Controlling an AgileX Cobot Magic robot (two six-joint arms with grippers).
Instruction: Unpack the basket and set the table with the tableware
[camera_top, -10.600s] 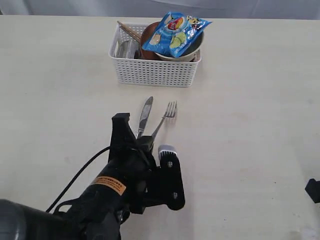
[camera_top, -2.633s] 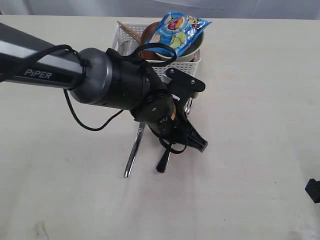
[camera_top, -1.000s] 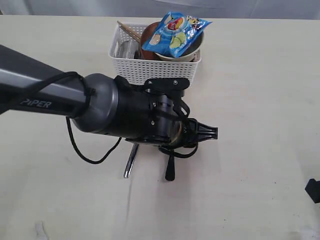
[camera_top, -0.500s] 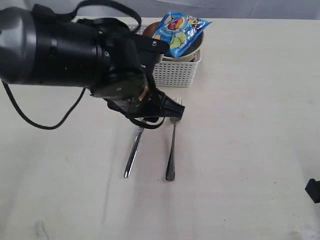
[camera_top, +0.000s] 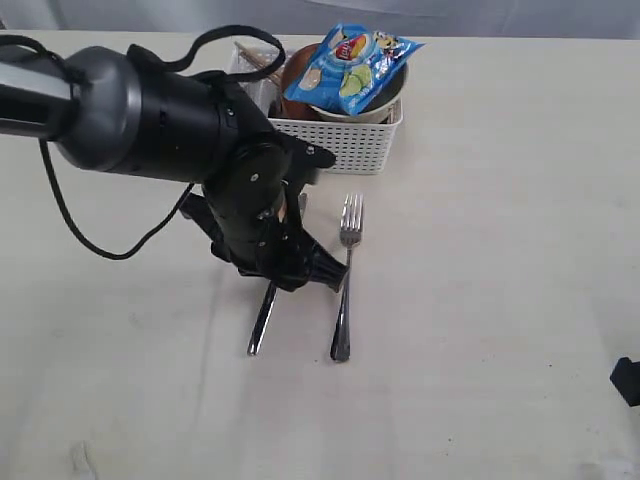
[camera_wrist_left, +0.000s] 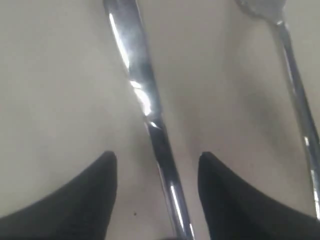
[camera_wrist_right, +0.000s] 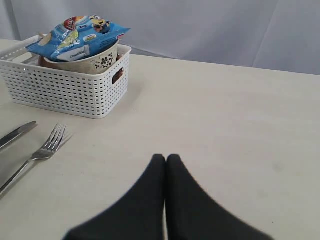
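Observation:
A steel knife (camera_wrist_left: 145, 107) lies on the table (camera_top: 500, 300) between the open fingers of my left gripper (camera_wrist_left: 157, 160), which straddle its handle without touching it. In the exterior view the left arm (camera_top: 250, 200) covers the knife's middle; the handle (camera_top: 262, 320) and the blade's tip show. The fork (camera_top: 345, 280) lies parallel just right of the knife. The white basket (camera_top: 340, 145) at the back holds a pale bowl (camera_top: 388, 102), a brown plate (camera_top: 297, 68) and chopsticks (camera_top: 256, 62). My right gripper (camera_wrist_right: 166, 159) is shut and empty, well above bare table.
A blue chip bag (camera_top: 352, 62) rests on top of the bowl in the basket. A black part of the right arm (camera_top: 627, 380) shows at the right edge. Bare tabletop stretches to the right of the fork and in front of both utensils.
The left arm has swung off the fork, up toward the basket, then down over the knife. The knife has stayed in place; the fork has been turned nearly parallel to it. The right gripper has not moved.

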